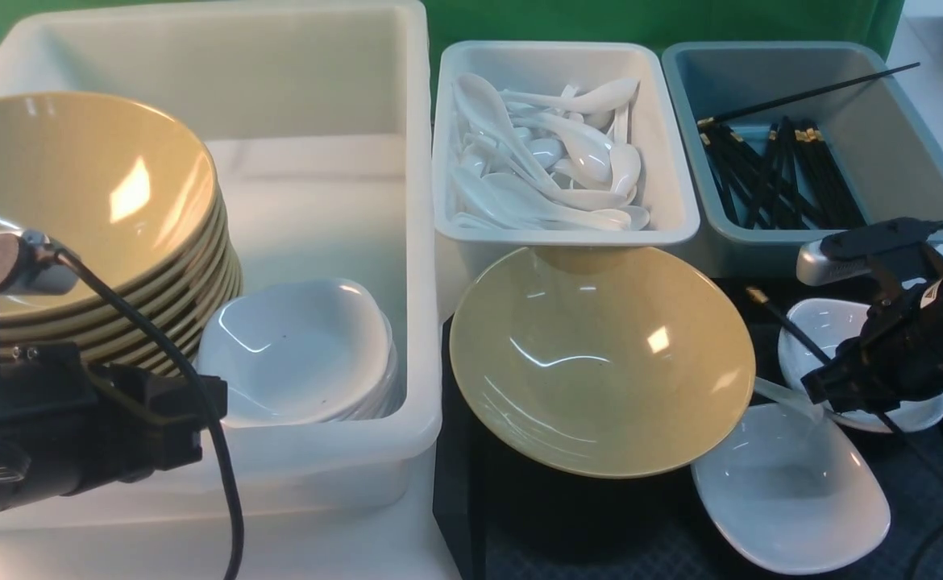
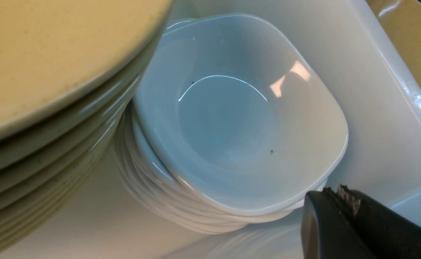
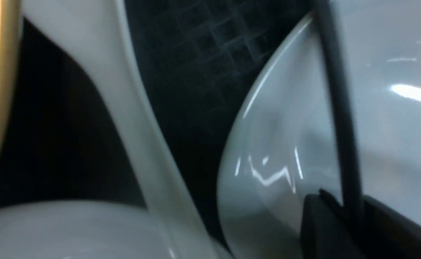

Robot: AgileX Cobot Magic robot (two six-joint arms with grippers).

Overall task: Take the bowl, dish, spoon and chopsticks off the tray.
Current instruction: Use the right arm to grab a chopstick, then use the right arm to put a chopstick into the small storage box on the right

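Front view: nearest you, the left arm [image 1: 52, 435] hangs at the large tub [image 1: 318, 72] holding stacked yellow bowls [image 1: 93, 242] and white dishes [image 1: 302, 354]. On the tray [image 1: 568, 532]: the bowl [image 1: 600, 354], two dishes [image 1: 790, 491], the spoon [image 1: 782, 396]. Your right gripper [image 1: 816, 391] pinches one chopstick [image 1: 792, 329], presumably for the grey bin [image 1: 907, 161] of chopsticks. Left wrist view: left gripper [image 2: 342, 196] pressed together, empty. Right wrist view: jaws clamp the chopstick's shaft.

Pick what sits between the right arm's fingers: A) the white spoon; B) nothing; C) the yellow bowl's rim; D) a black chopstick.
D: the right wrist view shows a black chopstick running down between the fingers of the right gripper, above a white dish.
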